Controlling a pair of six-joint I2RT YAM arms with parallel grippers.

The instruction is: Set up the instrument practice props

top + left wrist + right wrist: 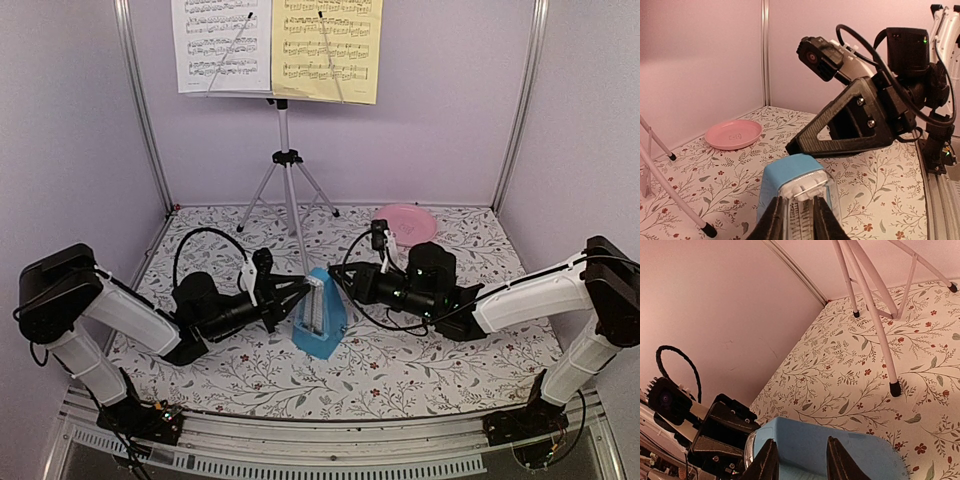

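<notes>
The blue metronome (322,322) stands mid-tabletop (430,370), in front of the music stand (286,170). The left fingers (774,220) and right fingers (766,462) sit narrow about its top from opposite sides; I cannot tell whether either grips. The print on the white sheet (220,45) and yellow sheet (326,45) is too small to read.

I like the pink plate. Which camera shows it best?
The left wrist view: the whole pink plate shows, with nothing in front. The top view shows it partly behind the right arm. The right wrist view misses it.
</notes>
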